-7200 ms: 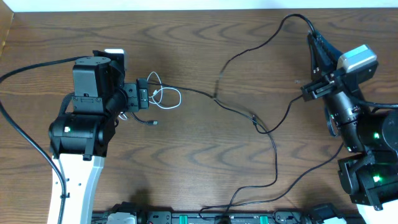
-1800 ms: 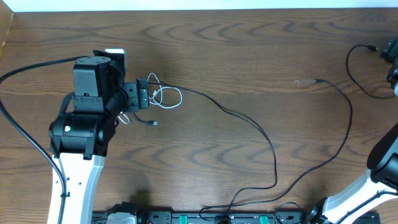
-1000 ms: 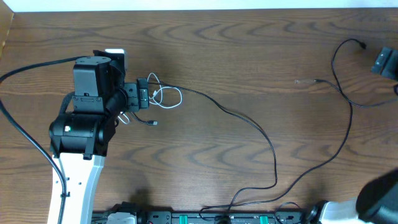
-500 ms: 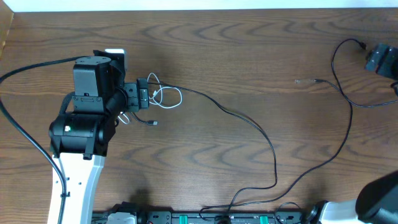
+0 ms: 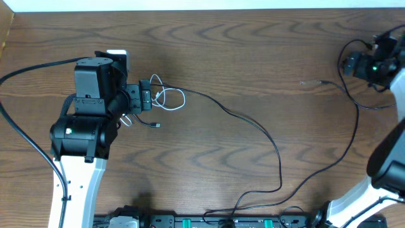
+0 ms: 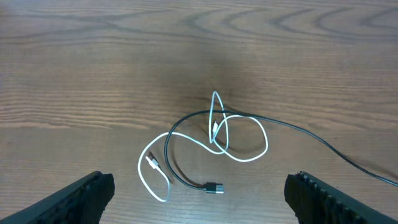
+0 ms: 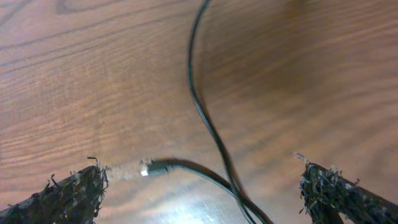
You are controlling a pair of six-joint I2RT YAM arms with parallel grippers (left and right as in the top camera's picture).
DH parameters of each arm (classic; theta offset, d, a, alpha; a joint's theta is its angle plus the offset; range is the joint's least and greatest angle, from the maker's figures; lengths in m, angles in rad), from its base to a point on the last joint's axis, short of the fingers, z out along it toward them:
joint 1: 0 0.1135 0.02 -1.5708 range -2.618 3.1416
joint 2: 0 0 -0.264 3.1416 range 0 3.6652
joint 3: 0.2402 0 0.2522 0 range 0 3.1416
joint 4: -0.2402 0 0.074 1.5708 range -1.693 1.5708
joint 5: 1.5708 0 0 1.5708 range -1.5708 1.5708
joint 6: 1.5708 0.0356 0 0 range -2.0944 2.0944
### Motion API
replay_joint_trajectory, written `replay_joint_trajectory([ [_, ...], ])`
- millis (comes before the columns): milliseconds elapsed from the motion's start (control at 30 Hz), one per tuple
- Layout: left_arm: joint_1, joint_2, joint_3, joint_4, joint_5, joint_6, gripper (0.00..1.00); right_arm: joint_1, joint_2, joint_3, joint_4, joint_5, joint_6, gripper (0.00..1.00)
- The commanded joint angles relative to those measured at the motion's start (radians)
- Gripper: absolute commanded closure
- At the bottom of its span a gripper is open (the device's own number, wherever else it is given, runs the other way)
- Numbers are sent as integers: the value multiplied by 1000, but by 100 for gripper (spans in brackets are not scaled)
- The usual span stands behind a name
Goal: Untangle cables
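A short white cord [image 6: 267, 140] lies in small loops near the left edge of the brown wooden table [image 5: 221, 38], crossed by one end of a long thin black cord [image 5: 281, 166]. The left gripper [image 6: 199, 180] hangs over that knot, fingers wide apart and holding nothing. The black cord sweeps toward the near edge, then up to the right edge. There the right gripper [image 7: 199, 171] stands spread wide above the cord's small plug [image 7: 158, 165], which seems, in a blurred view, to lie untouched on the wood.
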Motion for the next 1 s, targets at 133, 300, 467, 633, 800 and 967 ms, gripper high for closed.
replay_joint_trajectory([
  [133, 1, 0, 9, 1, 2, 6, 7, 59, 111, 12, 102, -26, 29, 1],
  [300, 1, 0, 9, 1, 2, 6, 8, 64, 147, 12, 139, -14, 29, 1],
  [467, 1, 0, 9, 1, 2, 6, 8, 64, 190, 12, 137, 27, 27, 1],
  [633, 1, 0, 9, 1, 2, 6, 8, 64, 214, 12, 146, 26, 29, 1],
  [800, 1, 0, 9, 0, 2, 6, 7, 66, 214, 12, 183, 27, 28, 1],
  [967, 1, 0, 9, 1, 2, 6, 8, 77, 215, 12, 197, 27, 29, 1],
])
